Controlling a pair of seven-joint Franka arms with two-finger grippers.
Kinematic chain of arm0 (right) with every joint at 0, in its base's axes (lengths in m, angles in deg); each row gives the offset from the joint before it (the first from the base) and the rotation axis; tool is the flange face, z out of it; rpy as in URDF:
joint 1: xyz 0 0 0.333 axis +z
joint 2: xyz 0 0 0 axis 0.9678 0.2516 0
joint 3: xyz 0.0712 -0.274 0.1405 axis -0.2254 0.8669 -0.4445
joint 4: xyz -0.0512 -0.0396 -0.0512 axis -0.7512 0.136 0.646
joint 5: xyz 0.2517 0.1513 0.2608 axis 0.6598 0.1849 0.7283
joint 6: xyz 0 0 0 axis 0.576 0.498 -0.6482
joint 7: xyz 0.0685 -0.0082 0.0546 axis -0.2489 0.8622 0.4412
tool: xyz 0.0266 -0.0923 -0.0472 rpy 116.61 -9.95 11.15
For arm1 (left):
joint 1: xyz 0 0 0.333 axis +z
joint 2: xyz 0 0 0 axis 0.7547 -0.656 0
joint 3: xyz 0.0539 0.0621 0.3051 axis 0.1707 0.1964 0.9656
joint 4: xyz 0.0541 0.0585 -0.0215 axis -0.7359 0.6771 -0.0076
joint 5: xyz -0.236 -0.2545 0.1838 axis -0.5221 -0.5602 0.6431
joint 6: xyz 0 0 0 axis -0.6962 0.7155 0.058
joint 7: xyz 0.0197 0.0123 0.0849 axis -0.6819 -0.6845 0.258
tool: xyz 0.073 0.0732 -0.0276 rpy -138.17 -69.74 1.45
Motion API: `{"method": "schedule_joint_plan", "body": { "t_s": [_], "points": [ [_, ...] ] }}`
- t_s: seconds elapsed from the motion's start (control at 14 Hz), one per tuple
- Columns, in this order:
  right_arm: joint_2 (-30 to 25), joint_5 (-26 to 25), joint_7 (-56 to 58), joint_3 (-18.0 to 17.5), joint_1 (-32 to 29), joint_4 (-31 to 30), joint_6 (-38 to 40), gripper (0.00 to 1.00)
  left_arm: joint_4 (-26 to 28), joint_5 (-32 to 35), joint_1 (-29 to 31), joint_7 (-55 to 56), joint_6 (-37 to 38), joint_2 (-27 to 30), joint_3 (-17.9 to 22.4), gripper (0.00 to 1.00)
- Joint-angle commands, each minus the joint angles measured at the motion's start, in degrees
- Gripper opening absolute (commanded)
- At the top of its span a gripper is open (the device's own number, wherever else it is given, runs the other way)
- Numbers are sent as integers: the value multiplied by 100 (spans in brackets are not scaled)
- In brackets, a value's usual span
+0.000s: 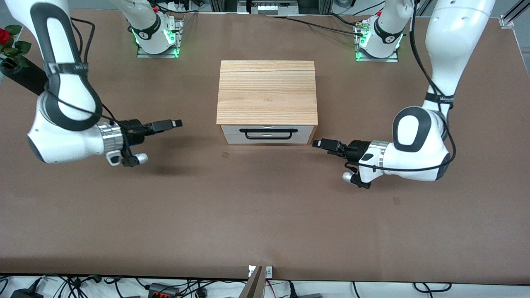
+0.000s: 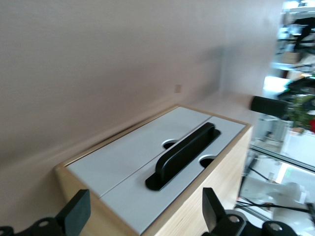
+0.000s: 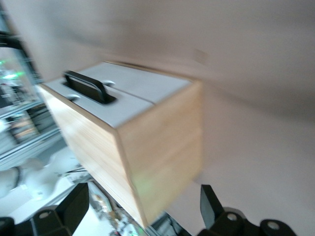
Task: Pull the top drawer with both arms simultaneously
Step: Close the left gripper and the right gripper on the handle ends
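A light-wood cabinet [image 1: 267, 91] stands mid-table, its front facing the front camera. The top drawer [image 1: 232, 130] is shut, with a white front and a wide black bar handle [image 1: 271, 133]. My left gripper [image 1: 321, 143] is open and empty. It hangs high beside the cabinet's front corner at the left arm's end, clear of the handle. Its wrist view shows the top drawer [image 2: 123, 194], the handle [image 2: 184, 152] and the open gripper [image 2: 145, 216]. My right gripper [image 1: 176, 123] is open and empty, well apart from the cabinet toward the right arm's end. Its wrist view [image 3: 142, 206] shows the cabinet's side [image 3: 162, 142] and the handle [image 3: 86, 86].
A plain white lower drawer front [image 1: 267, 140] sits under the top one. A red rose in a black holder [image 1: 16, 62] stands at the table edge at the right arm's end. Cables and plugs [image 1: 157, 287] lie below the table's front edge.
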Motion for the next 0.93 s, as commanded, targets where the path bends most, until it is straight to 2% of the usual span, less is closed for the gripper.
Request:
{"method": "schedule_joint_plan", "body": {
  "t_s": [0.0, 0.21, 0.36, 0.57, 0.79, 0.86],
  "points": [
    [485, 1001, 995, -9, 228, -50, -364, 100, -85, -380, 130, -488, 47, -309, -306, 100],
    [802, 2530, 1902, -9, 587, -322, -829, 100, 266, -1300, 122, -656, 3, -415, -447, 100],
    [847, 3156, 2167, -18, 869, -445, -1085, 100, 407, -1601, 122, -1295, -6, -634, -517, 100],
    [996, 3589, 2720, -18, 1081, -481, -1112, 100, 548, -1830, 122, -1535, -6, -793, -518, 99],
    [1128, 3896, 3160, -27, 1247, -507, -1103, 100, 548, -2041, 51, -1562, -128, -890, -535, 93],
    [1154, 4124, 3309, -27, 1335, -594, -1112, 100, 566, -2050, 60, -1571, -198, -907, -657, 87]
  ]
}}
